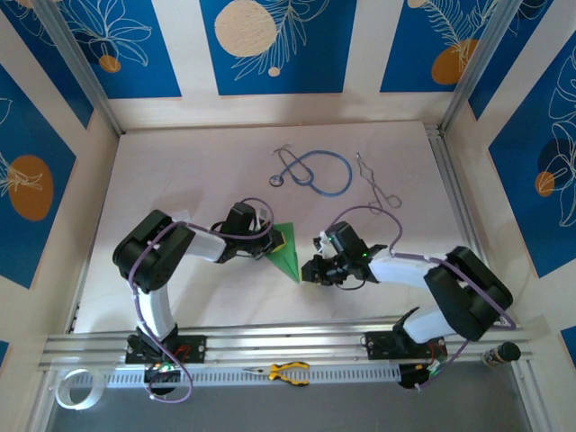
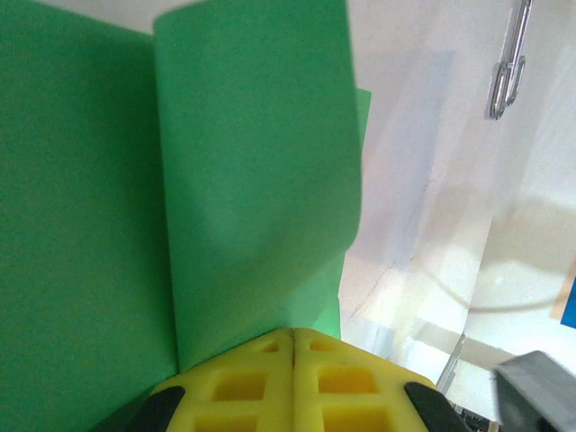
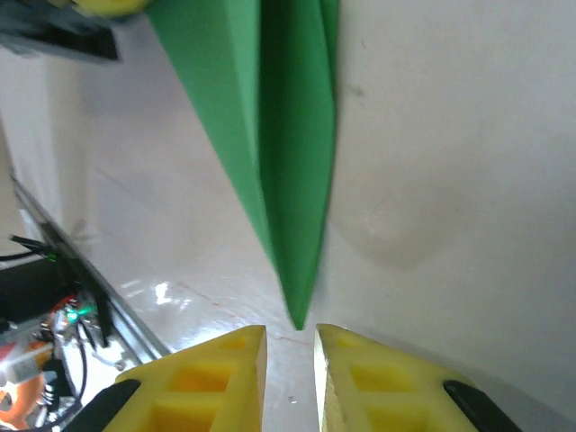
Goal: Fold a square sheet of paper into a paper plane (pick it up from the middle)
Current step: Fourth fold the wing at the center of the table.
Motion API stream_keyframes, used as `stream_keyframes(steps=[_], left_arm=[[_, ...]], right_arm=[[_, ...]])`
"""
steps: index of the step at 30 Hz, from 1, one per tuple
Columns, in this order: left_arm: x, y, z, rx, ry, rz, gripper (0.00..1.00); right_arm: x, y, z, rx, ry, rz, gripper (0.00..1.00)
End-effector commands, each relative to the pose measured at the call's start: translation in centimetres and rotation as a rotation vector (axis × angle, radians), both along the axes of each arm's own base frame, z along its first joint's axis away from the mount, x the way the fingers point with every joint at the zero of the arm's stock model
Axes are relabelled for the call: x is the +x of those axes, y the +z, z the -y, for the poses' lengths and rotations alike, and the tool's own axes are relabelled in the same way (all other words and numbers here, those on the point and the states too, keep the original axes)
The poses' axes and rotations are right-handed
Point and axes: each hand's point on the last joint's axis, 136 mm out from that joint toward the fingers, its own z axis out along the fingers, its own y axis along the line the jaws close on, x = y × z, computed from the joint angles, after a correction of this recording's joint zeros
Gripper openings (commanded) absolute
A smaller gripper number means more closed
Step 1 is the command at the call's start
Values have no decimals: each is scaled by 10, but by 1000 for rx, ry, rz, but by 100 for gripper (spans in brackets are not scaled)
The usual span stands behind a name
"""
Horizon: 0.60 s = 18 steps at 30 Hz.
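White desk [image 1: 180, 180] inside a frame walled with blue floral panels. Arms bolted at the near edge.

- Slim, pointed, bright green paper plane [image 1: 286, 256] sits about midway between the left and right edges, nearer the near edge than the far one. Its wide end faces the far edge and its tip points to the near edge.
- Left arm [image 1: 157, 261] reaches in from the left to the wide end. On the left wrist camera its yellow fingertips [image 2: 243, 382] meet with no gap, and the green sheet [image 2: 252, 180] runs down into the seam. Left jaws read as clamped on the paper plane. One flap stands up off the rest.
- My reading is that this grip works as an anchor, pinning the wide end so the folded layers don't spring apart or slide while the other arm works the point.
- Right arm [image 1: 459, 288] comes from the right, low to the desk. Right jaws are parted by a narrow slot and have hold of nothing. Yellow fingertips [image 3: 225, 369] are seen either side of it.
- On the right wrist camera the tip of the dart [image 3: 292, 225] aims straight at that slot and stops just at its mouth, not between the pads. It looks lined up to pinch or crease along the centre fold.
- Risk, as I judge it: thin paper and a fine point mean a slightly offset close would buckle the tip.
- Blue-tubed stethoscope [image 1: 315, 171] and thin metal forceps [image 1: 378, 184] lie toward the far edge, close together. Yellow-handled pliers [image 1: 288, 371] rest on the rail at the near edge.
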Motion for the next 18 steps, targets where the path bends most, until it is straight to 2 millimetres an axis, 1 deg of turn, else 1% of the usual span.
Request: stream_keyframes(steps=[1, 3, 5, 7, 9, 13, 16, 18], left_arm=[[-8, -19, -7, 56, 0, -42, 0], [-9, -20, -7, 57, -2, -43, 0], [-8, -19, -7, 57, -1, -40, 0], [-9, -20, -8, 59, 0, -44, 0], [-8, -20, -7, 56, -1, -42, 0], [-9, -20, -7, 59, -2, -42, 0], [-9, -20, -7, 56, -2, -44, 0], [-10, -20, -8, 58, -2, -42, 0]], right_arm=[[4, 22, -1, 64, -6, 0, 21], [7, 34, -12, 120, 42, -1, 16], [9, 37, -23, 141, 76, -21, 9], [11, 38, -35, 158, 104, -35, 6], [14, 35, -44, 145, 119, -42, 5], [20, 19, -53, 88, 107, -70, 3], [23, 7, -55, 31, 99, -76, 2], [25, -2, -52, 4, 80, -82, 2]])
